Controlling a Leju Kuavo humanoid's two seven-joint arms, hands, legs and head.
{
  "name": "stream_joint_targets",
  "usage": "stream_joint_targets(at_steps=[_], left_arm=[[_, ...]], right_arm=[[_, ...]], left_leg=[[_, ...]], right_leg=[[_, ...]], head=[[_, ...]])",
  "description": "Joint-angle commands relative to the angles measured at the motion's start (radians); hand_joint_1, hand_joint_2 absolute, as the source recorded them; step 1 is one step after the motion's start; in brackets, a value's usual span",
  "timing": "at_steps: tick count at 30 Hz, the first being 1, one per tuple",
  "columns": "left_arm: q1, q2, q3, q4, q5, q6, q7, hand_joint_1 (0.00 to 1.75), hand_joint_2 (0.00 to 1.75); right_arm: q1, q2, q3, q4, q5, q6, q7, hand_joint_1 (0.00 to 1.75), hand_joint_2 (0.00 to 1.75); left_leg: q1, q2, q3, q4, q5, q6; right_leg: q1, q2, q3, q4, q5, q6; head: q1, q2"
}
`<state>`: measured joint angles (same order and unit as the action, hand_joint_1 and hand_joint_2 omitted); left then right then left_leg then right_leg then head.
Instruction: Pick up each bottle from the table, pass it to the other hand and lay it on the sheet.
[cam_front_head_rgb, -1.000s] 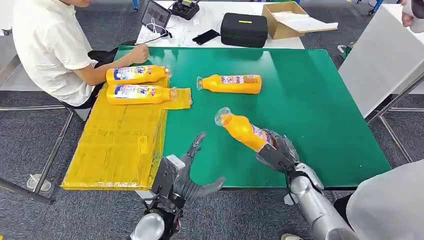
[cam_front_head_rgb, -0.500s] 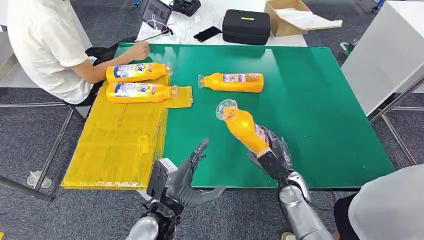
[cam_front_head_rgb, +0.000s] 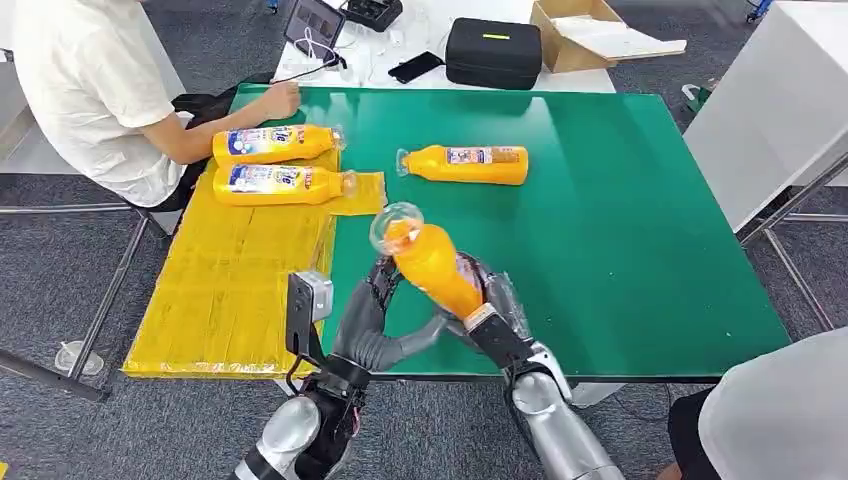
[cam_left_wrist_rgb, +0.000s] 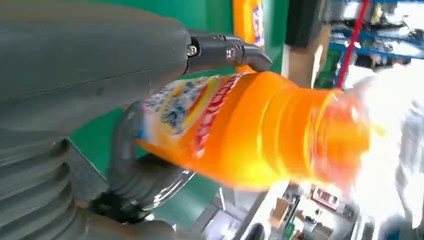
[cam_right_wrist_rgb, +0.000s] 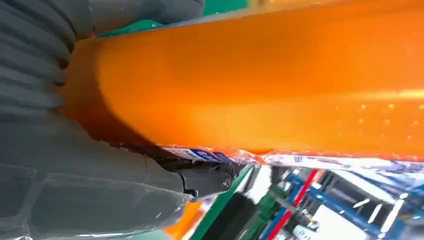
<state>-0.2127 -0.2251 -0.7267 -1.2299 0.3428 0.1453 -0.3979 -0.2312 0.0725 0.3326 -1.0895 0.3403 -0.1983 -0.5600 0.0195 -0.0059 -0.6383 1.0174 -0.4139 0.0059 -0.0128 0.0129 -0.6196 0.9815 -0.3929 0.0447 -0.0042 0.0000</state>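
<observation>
Right hand (cam_front_head_rgb: 487, 305) is gripping the lower body of the orange bottle (cam_front_head_rgb: 428, 262), holding it tilted above the near edge of the green table (cam_front_head_rgb: 620, 230), cap end pointing up and toward the yellow sheet (cam_front_head_rgb: 235, 280). I am seeing my left hand (cam_front_head_rgb: 372, 325) sitting right beside it, fingers reaching up along the bottle's side and thumb stretching under it. From the left wrist view the thumb (cam_left_wrist_rgb: 100, 65) and a dark fingertip (cam_left_wrist_rgb: 235, 51) are lying against the bottle's label, so that hand is closing around it, though I cannot tell whether it is bearing any weight. Two more bottles (cam_front_head_rgb: 280, 165) are lying side by side at the far end of the sheet, and another bottle (cam_front_head_rgb: 468, 164) is lying on its side on the bare table beyond my hands. A person in a white shirt (cam_front_head_rgb: 90, 90) is sitting at the far left corner, one hand resting on the table edge.
</observation>
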Motion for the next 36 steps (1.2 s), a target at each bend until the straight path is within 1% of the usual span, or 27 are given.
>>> stream_joint_targets(at_steps=[1, 3, 6, 8, 12, 15, 16, 19, 20, 21, 22, 23, 24, 25, 26, 27, 28, 30, 31, 34, 35, 36], left_arm=[[-0.051, 0.005, 0.01, 0.073, 0.046, 0.028, -0.004, 0.0, 1.75], [-0.057, 0.001, 0.013, 0.079, 0.06, 0.044, -0.005, 0.0, 1.75], [-0.068, -0.003, 0.007, 0.079, 0.071, 0.046, -0.004, 0.0, 1.75], [-0.072, -0.003, -0.003, 0.074, 0.073, 0.044, -0.004, 0.0, 1.75], [-0.076, -0.001, -0.011, 0.067, 0.079, 0.05, -0.004, 0.0, 1.75], [-0.083, 0.0, -0.005, 0.07, 0.083, 0.055, -0.01, 0.0, 1.75], [-0.086, -0.001, -0.005, 0.068, 0.064, 0.074, -0.033, 0.0, 1.75], [-0.088, -0.001, -0.004, 0.067, 0.064, 0.073, -0.033, 0.0, 1.75], [-0.088, -0.001, -0.004, 0.067, 0.064, 0.073, -0.033, 0.0, 1.75], [-0.088, -0.001, -0.004, 0.067, 0.064, 0.073, -0.033, 0.0, 1.75], [-0.088, -0.001, -0.004, 0.067, 0.064, 0.073, -0.033, 0.0, 1.75], [-0.088, -0.001, -0.004, 0.067, 0.064, 0.073, -0.033, 0.0, 1.75], [-0.088, -0.001, -0.004, 0.067, 0.064, 0.073, -0.033, 0.0, 1.75], [-0.088, -0.001, -0.004, 0.067, 0.064, 0.073, -0.033, 0.0, 1.75], [-0.088, -0.001, -0.004, 0.067, 0.064, 0.073, -0.033, 0.0, 1.75], [-0.088, -0.001, -0.004, 0.067, 0.064, 0.073, -0.033, 0.0, 1.75], [-0.088, -0.001, -0.004, 0.067, 0.064, 0.073, -0.033, 0.0, 1.75], [-0.088, -0.001, -0.004, 0.067, 0.064, 0.073, -0.033, 0.0, 1.75], [-0.088, -0.001, -0.004, 0.067, 0.064, 0.073, -0.033, 0.0, 1.75], [-0.088, -0.003, -0.004, 0.067, 0.061, 0.079, -0.034, 0.0, 1.75], [-0.09, -0.002, -0.003, 0.066, 0.061, 0.078, -0.035, 0.98, 1.75], [-0.09, -0.002, -0.003, 0.066, 0.061, 0.078, -0.035, 1.75, 1.75]], right_arm=[[-0.019, -0.006, 0.114, -0.032, -0.033, -0.024, 0.005, 1.75, 1.75], [-0.022, -0.006, 0.129, -0.032, -0.039, -0.019, 0.004, 1.75, 1.75], [-0.034, -0.002, 0.148, -0.012, -0.042, -0.009, 0.01, 1.75, 1.75], [-0.044, -0.001, 0.154, 0.005, -0.045, -0.007, 0.017, 1.75, 1.75], [-0.068, 0.005, 0.17, 0.041, -0.05, 0.01, 0.02, 1.75, 1.75], [-0.083, -0.001, 0.194, 0.059, -0.047, 0.033, 0.047, 1.75, 1.75], [-0.092, -0.003, 0.203, 0.073, -0.048, 0.04, 0.056, 1.75, 1.75], [-0.093, -0.004, 0.205, 0.077, -0.048, 0.041, 0.057, 1.75, 1.75], [-0.093, -0.004, 0.205, 0.077, -0.048, 0.041, 0.057, 1.75, 1.75], [-0.093, -0.004, 0.205, 0.077, -0.048, 0.041, 0.057, 1.75, 1.75], [-0.093, -0.004, 0.205, 0.077, -0.048, 0.041, 0.057, 1.75, 1.75], [-0.093, -0.004, 0.205, 0.077, -0.048, 0.041, 0.057, 1.75, 1.75], [-0.093, -0.004, 0.205, 0.077, -0.048, 0.041, 0.057, 1.75, 1.75], [-0.093, -0.004, 0.205, 0.077, -0.048, 0.041, 0.057, 1.75, 1.75], [-0.093, -0.004, 0.205, 0.077, -0.048, 0.041, 0.057, 1.75, 1.75], [-0.093, -0.004, 0.205, 0.077, -0.048, 0.041, 0.057, 1.75, 1.75], [-0.093, -0.004, 0.205, 0.077, -0.048, 0.041, 0.057, 1.75, 1.75], [-0.093, -0.004, 0.205, 0.077, -0.048, 0.041, 0.057, 1.75, 1.75], [-0.093, -0.004, 0.205, 0.077, -0.048, 0.041, 0.057, 1.75, 1.75], [-0.096, -0.004, 0.208, 0.082, -0.048, 0.045, 0.057, 1.75, 1.75], [-0.097, -0.002, 0.212, 0.084, -0.048, 0.048, 0.057, 1.75, 1.75], [-0.097, -0.002, 0.212, 0.084, -0.048, 0.048, 0.057, 1.75, 1.75]], left_leg=[[-0.001, 0.001, 0.005, -0.001, -0.002, 0.001], [0.0, 0.0, 0.002, 0.0, -0.001, 0.001], [-0.001, 0.001, 0.004, 0.0, -0.002, 0.001], [-0.001, 0.001, 0.001, 0.0, -0.001, 0.0], [0.0, 0.001, 0.002, 0.0, -0.001, 0.001], [0.0, 0.002, 0.002, 0.0, -0.001, 0.001], [0.0, 0.002, 0.0, 0.0, 0.0, 0.0], [0.0, 0.001, 0.003, -0.001, -0.001, 0.001], [0.0, 0.001, 0.001, -0.001, 0.0, 0.001], [-0.001, 0.002, 0.007, -0.001, -0.002, 0.001], [0.0, 0.001, 0.003, -0.001, -0.001, 0.001], [-0.001, 0.001, 0.007, -0.001, -0.002, 0.001], [-0.001, 0.001, 0.008, -0.001, -0.003, 0.001], [0.0, 0.001, 0.001, -0.001, 0.0, 0.001], [-0.001, 0.001, 0.004, -0.001, -0.001, 0.001], [0.0, 0.001, 0.001, -0.001, 0.0, 0.0], [-0.001, 0.001, 0.004, -0.001, -0.001, 0.001], [0.0, 0.001, 0.001, -0.001, 0.0, 0.0], [-0.001, 0.001, 0.003, -0.001, -0.001, 0.001], [-0.001, 0.001, 0.002, -0.001, -0.001, 0.001], [0.0, 0.001, 0.0, -0.001, 0.0, 0.0], [-0.001, 0.001, 0.006, -0.001, -0.002, 0.001]], right_leg=[[0.0, 0.0, 0.004, 0.0, -0.001, -0.002], [0.0, -0.001, 0.002, 0.0, -0.001, -0.001], [0.0, 0.0, 0.003, 0.0, -0.001, -0.002], [0.0, 0.0, 0.001, 0.0, 0.0, -0.001], [0.0, 0.0, 0.002, 0.0, -0.001, -0.002], [0.0, 0.0, 0.001, 0.0, 0.0, -0.001], [0.0, 0.001, 0.0, -0.001, 0.0, -0.001], [0.0, 0.0, 0.002, 0.0, -0.001, -0.002], [0.0, 0.0, 0.001, -0.001, 0.0, -0.001], [0.0, -0.001, 0.006, 0.0, -0.002, -0.003], [0.0, 0.0, 0.002, 0.0, -0.001, -0.001], [0.0, -0.001, 0.006, 0.0, -0.002, -0.003], [0.0, -0.002, 0.008, 0.0, -0.003, -0.003], [0.0, 0.0, 0.001, -0.001, 0.0, -0.001], [0.0, -0.001, 0.003, 0.0, -0.001, -0.002], [0.0, 0.0, 0.001, -0.001, 0.0, -0.001], [0.0, -0.001, 0.004, 0.0, -0.001, -0.002], [0.0, 0.0, 0.0, 0.0, 0.0, -0.001], [0.0, -0.001, 0.002, 0.0, -0.001, -0.002], [0.0, -0.001, 0.002, 0.0, -0.001, -0.001], [0.0, 0.0, 0.0, 0.0, 0.0, -0.001], [0.0, -0.001, 0.005, 0.0, -0.002, -0.002]], head=[[0.0, 0.0], [0.0, 0.0], [0.0, 0.0], [0.0, 0.0], [0.0, 0.0], [0.0, 0.0], [0.0, 0.0], [0.0, 0.0], [0.0, 0.0], [0.0, 0.0], [0.0, 0.0], [0.0, 0.0], [0.0, 0.0], [0.0, 0.0], [0.0, 0.0], [0.0, 0.0], [0.0, 0.0], [0.0, 0.0], [0.0, 0.0], [0.0, 0.0], [0.0, 0.0], [0.0, 0.0]])
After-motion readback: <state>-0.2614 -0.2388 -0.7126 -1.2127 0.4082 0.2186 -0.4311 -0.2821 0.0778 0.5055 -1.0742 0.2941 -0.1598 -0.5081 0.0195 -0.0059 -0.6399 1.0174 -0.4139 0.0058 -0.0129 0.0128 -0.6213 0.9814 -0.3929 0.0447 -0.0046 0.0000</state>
